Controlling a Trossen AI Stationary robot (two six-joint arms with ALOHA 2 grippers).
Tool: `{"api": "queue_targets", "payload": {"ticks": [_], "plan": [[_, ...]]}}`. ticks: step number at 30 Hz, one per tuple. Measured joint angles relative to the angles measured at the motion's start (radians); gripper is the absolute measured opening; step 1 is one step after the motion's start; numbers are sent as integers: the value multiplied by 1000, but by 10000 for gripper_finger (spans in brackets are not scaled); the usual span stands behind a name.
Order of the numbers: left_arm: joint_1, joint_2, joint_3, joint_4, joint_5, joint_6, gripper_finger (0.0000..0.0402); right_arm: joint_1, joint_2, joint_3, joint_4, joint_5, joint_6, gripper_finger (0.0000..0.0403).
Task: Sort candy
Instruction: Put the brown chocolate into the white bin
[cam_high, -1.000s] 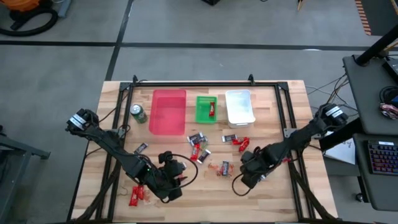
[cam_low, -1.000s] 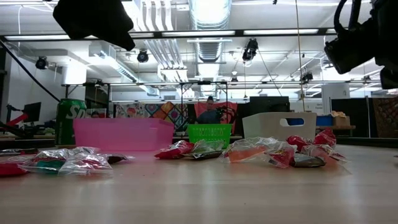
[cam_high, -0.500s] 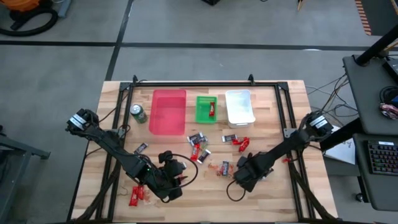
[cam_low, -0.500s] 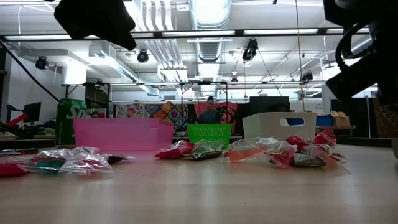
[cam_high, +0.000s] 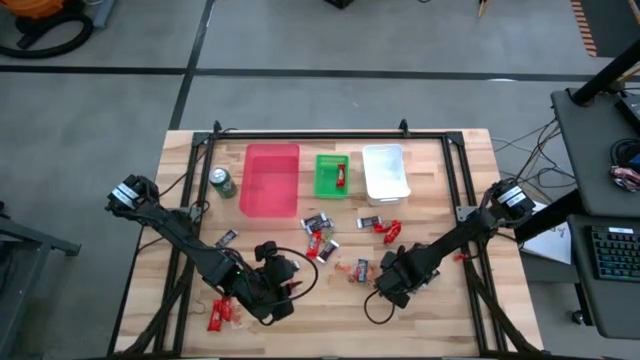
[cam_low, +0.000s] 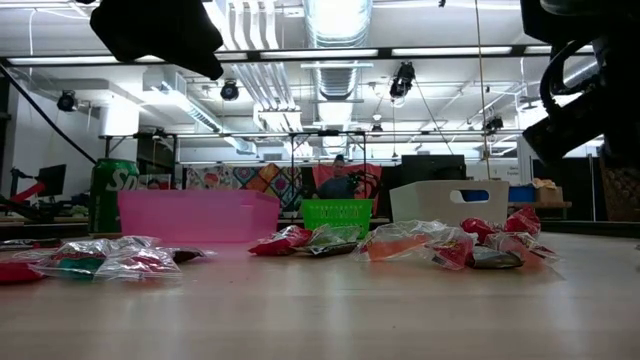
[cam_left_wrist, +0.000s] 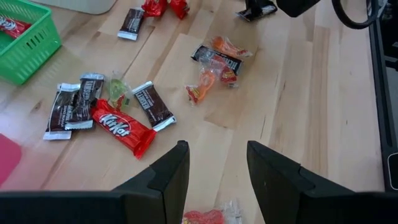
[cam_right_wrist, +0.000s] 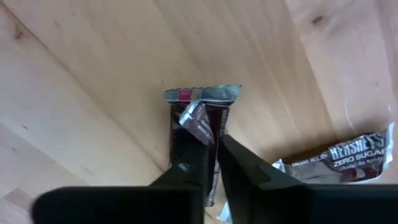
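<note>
"KitKat" on red wrapper, at 7 o'clock of the loose candy. "HERSHEY'S ZERO SUGAR" on dark wrapper. "Sp…" partly readable on green can.

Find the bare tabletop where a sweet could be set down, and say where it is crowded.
Bare wood lies right of the white bin, and between the green can and the lone dark sweet. The sweets cluster below the green basket is crowded, between the left tool and right tool.

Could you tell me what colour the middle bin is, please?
Green, clearest in the high view.
</note>
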Motion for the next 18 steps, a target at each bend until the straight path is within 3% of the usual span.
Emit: {"api": "queue_targets", "payload": {"ticks": [10, 18], "plan": [[0, 0, 0, 3, 0, -18, 144, 0, -79, -2, 35, 14, -65, 8], [0, 0, 0, 6, 2, -27, 144, -5, -264, -4, 52, 191, -120, 8]]}}
